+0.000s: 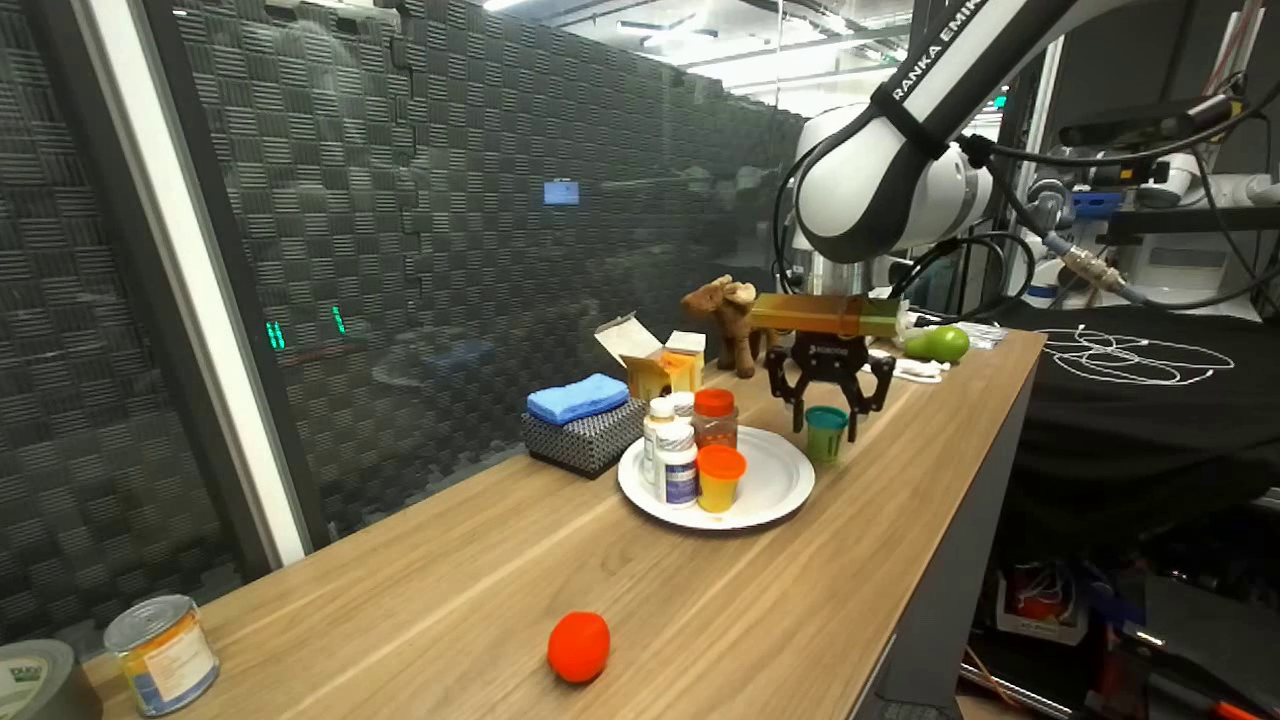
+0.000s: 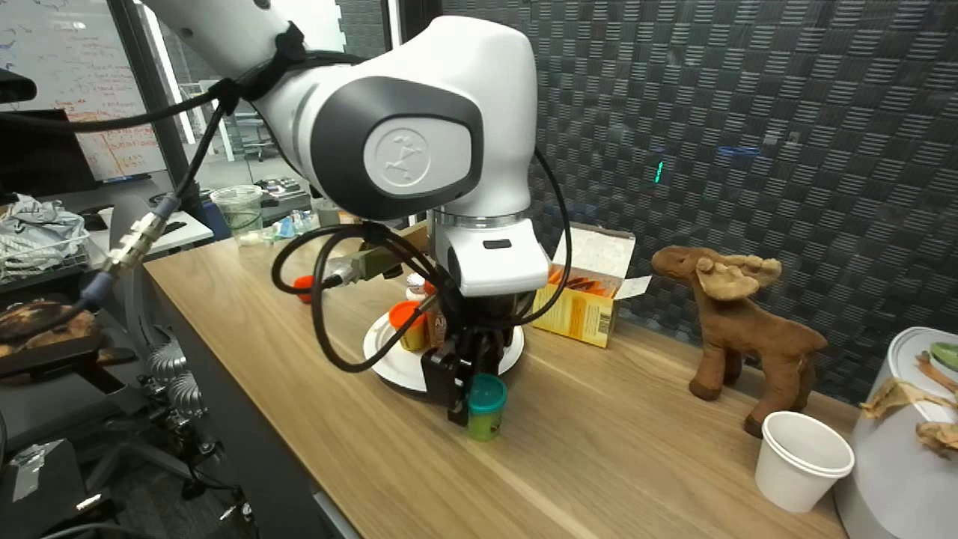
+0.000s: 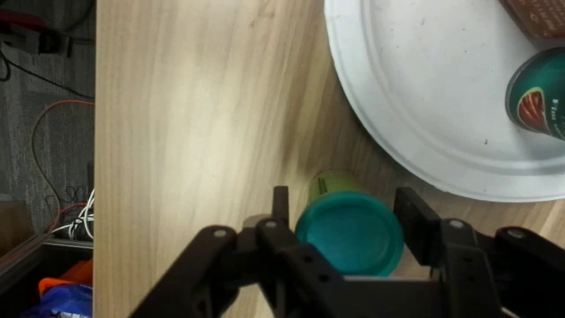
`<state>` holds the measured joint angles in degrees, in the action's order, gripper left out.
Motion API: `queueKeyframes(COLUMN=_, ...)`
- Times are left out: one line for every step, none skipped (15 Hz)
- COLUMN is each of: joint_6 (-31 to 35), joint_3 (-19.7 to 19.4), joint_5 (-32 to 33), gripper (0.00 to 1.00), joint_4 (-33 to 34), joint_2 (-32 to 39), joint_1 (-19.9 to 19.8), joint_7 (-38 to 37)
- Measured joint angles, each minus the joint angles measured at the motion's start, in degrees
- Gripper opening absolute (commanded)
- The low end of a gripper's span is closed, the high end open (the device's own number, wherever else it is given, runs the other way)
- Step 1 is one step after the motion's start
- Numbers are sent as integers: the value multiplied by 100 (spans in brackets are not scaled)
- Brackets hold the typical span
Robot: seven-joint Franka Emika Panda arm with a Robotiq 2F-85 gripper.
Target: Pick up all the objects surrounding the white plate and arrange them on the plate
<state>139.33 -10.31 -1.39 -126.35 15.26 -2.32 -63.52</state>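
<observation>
A green cup with a teal lid stands upright on the table beside the white plate. It also shows in an exterior view and in the wrist view. My gripper is open, pointing down, with its fingers on either side of the lid; a gap shows at the left finger in the wrist view. The plate holds several white bottles, a red-lidded jar and an orange-lidded yellow cup. A dark green container stands on it too. An orange ball lies on the table.
A yellow open box, a brown plush moose and white paper cups line the wall side. A blue cloth lies on a black mesh box. A can and tape roll sit at one end.
</observation>
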Motion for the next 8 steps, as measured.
queueKeyframes(joint_6=36, joint_3=-12, joint_5=-30, gripper=28, joint_4=0, joint_2=-2, joint_1=-1, joint_7=-53)
queueKeyframes(joint_6=89, joint_3=-28, joint_5=-31, gripper=28, joint_4=-5, joint_2=-8, joint_1=-1, joint_7=-129)
queueKeyframes(joint_6=171, joint_3=-48, joint_5=-31, gripper=28, joint_4=-18, joint_2=-19, joint_1=-2, joint_7=-213)
queueKeyframes(joint_6=259, joint_3=-71, joint_5=-29, gripper=28, joint_4=-42, joint_2=-44, joint_1=-1, joint_7=-303)
queueKeyframes(joint_6=384, joint_3=-95, joint_5=5, gripper=28, joint_4=-88, joint_2=-84, joint_1=1, joint_7=-409)
queueKeyframes(joint_6=530, joint_3=-116, joint_5=63, gripper=28, joint_4=-160, joint_2=-148, joint_1=4, joint_7=-527)
queueKeyframes(joint_6=664, joint_3=-127, joint_5=140, gripper=28, joint_4=-253, joint_2=-233, joint_1=10, joint_7=-622)
queueKeyframes(joint_6=762, joint_3=-129, joint_5=250, gripper=28, joint_4=-357, joint_2=-340, joint_1=19, joint_7=-703)
